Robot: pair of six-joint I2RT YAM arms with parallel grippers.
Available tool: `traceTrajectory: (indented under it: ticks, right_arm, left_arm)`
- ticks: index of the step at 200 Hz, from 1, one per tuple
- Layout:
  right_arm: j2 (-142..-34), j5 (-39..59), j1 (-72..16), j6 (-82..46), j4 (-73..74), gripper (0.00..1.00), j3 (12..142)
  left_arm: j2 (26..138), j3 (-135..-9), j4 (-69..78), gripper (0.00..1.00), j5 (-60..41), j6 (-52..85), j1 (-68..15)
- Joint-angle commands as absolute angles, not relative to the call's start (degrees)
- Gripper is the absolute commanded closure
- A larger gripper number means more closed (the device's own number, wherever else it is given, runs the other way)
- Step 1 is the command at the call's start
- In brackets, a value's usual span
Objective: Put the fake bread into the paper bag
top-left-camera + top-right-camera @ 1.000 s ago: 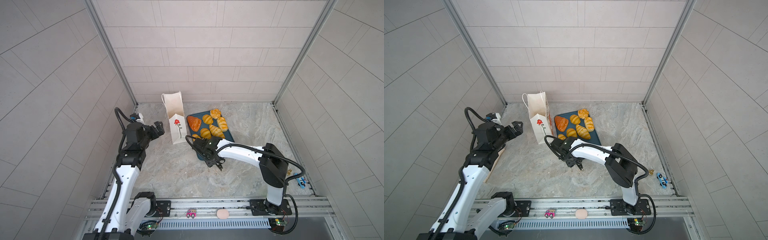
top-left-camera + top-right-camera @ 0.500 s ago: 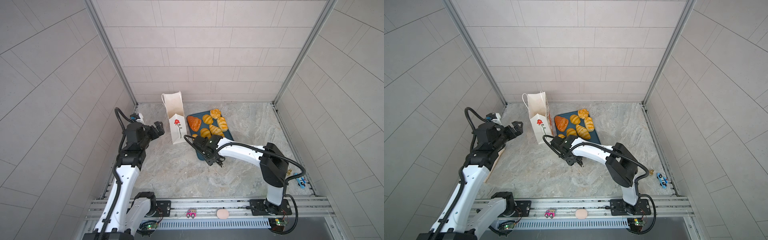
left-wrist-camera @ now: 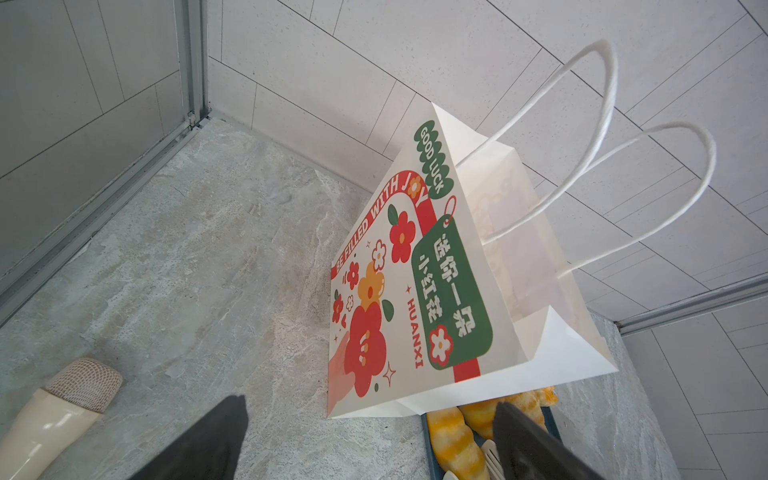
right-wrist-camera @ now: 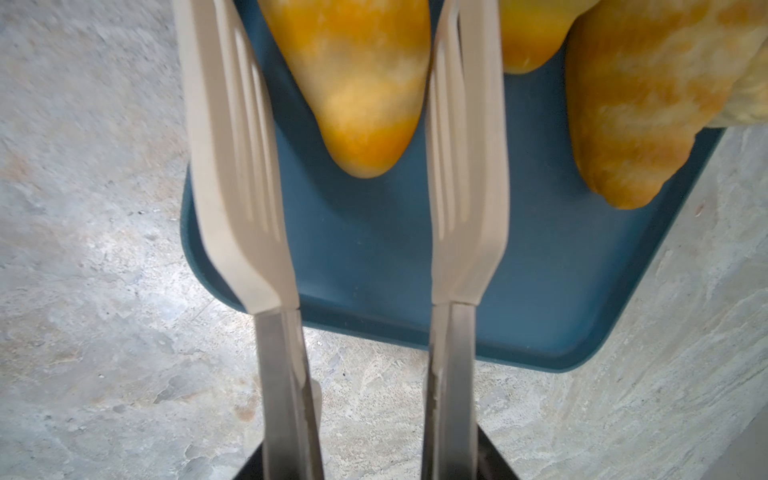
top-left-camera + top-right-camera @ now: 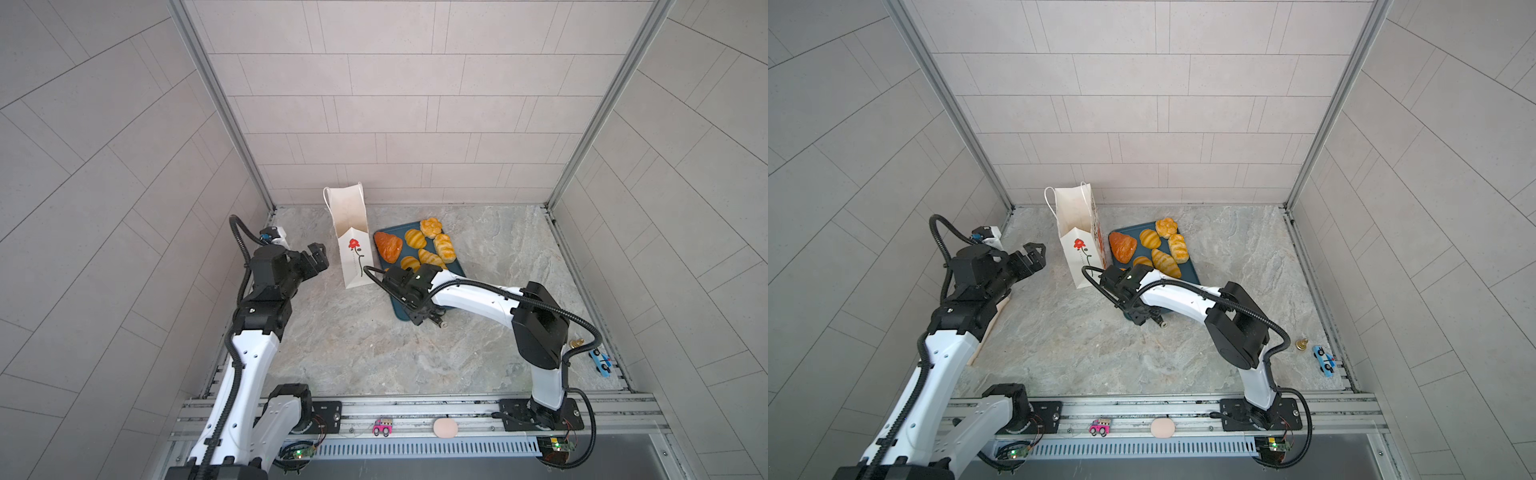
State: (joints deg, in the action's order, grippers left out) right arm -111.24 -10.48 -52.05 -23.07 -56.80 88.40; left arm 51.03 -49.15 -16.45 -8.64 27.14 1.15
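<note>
The paper bag (image 5: 353,245) (image 5: 1079,249) (image 3: 415,291) stands upright and open, just left of the dark-blue tray (image 5: 455,269) (image 4: 374,270). Fake bread lies on the tray: a reddish loaf (image 5: 388,246), a knobbly bun (image 5: 430,227) and several striped yellow rolls (image 5: 414,238). My right gripper (image 5: 419,313) (image 5: 1144,316) (image 4: 365,465) is shut on cream tongs (image 4: 237,166) over the tray's near corner. One yellow roll (image 4: 357,83) lies between the tong blades. My left gripper (image 5: 318,257) (image 5: 1034,253) (image 3: 370,415) hangs open and empty left of the bag.
A cream handle with a mesh head (image 3: 62,407) lies on the floor near my left gripper. A wooden board (image 5: 992,328) lies under the left arm. A blue toy car (image 5: 600,363) and a brass bell (image 5: 577,343) sit at the right wall.
My right gripper with the tongs has edged a little farther over the tray toward the rolls. The left arm has not moved.
</note>
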Motion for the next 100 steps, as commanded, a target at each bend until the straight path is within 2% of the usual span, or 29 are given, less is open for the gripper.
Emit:
traceTrajectory:
  ticks: [1, 61, 100]
  right_arm:
    - [-112.1, -11.0, -51.5, -22.1, -56.9, 0.48, 89.4]
    - [-112.8, -8.9, -51.4, -20.8, -56.4, 0.51, 89.4]
    - [-112.7, -9.4, -51.4, -20.0, -57.7, 0.6, 88.9]
  left_arm:
    - [50.3, -48.6, -16.5, 0.0, -7.8, 26.8, 1.5]
    - [50.5, -48.8, -16.4, 0.0, -7.6, 26.8, 1.5]
    - [50.4, -48.8, -16.4, 0.0, -7.4, 27.5, 1.4]
